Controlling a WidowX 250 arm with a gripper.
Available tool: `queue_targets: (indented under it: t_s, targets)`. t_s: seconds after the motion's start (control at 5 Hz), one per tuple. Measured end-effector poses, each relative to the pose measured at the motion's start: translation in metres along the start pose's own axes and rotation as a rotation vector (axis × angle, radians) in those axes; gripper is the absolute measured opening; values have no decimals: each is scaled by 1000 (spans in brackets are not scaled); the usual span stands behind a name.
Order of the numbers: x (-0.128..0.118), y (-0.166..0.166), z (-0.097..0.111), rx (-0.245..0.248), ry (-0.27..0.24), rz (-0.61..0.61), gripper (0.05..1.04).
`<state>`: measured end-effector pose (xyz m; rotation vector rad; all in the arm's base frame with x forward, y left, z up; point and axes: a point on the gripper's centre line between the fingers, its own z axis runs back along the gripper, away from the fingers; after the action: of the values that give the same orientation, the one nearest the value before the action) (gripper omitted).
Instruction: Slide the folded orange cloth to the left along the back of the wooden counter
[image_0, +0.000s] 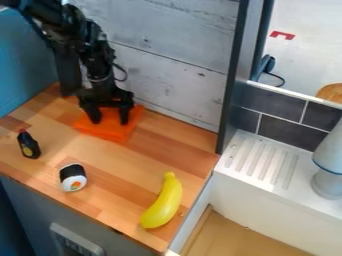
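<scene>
No text, brand, number or sign could be read; the bottle (25, 140) bore a label (27, 150) too small to make out.

- Orange cloth (112, 131) — bright, seemingly folded, roughly four-sided, its upper part partly hidden.
- It lies flat on the wooden counter (143, 167), near the pale plank wall (174, 75) — one corner pointing toward the counter's front.

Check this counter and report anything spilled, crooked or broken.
Nothing stands out: I see no spill or damage. The yellow banana, toy sushi roll and small dark bottle sit apart on the wooden counter; the orange cloth lies beneath the open hand.
</scene>
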<state>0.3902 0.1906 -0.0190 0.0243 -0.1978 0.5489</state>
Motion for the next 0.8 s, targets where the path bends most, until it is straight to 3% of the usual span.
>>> queue_targets:
  t_s: [0.4,0.8]
  targets:
    - [9,49,-1,23,5,55,1001]
    - [0,47,5,11,6,50,1001]
